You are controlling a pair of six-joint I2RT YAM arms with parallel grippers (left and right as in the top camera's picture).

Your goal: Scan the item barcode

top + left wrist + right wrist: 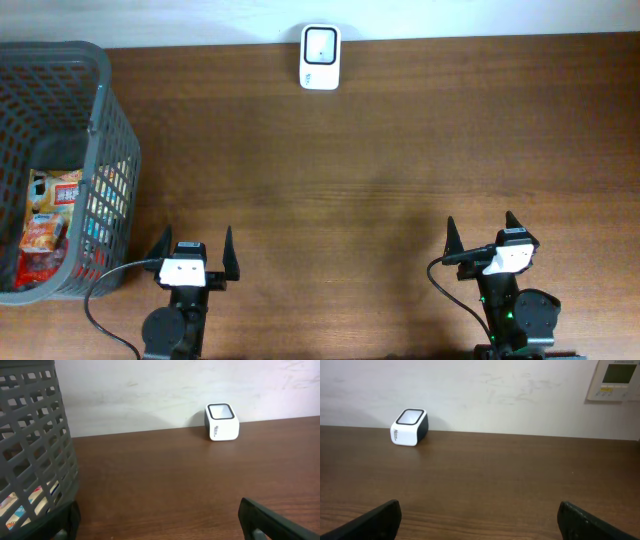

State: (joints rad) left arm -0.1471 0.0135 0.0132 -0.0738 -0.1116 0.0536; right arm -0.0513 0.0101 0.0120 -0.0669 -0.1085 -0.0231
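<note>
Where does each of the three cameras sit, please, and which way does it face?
Overhead: above the table, looking straight down; shows basket, scanner, left claw and right claw, both open.
Left wrist: low on the left arm, facing the back wall; basket left, scanner right, own fingers at the bottom corners.
Right wrist: low on the right arm, facing the same wall; scanner left, wall panel top right, own fingers below.
Shared: all three show the scanner.

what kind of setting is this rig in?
Likely a mock checkout bench in an office or lab room: a white barcode scanner at the far edge of the wooden table, a grey basket of snack packets, and a wall control panel.
</note>
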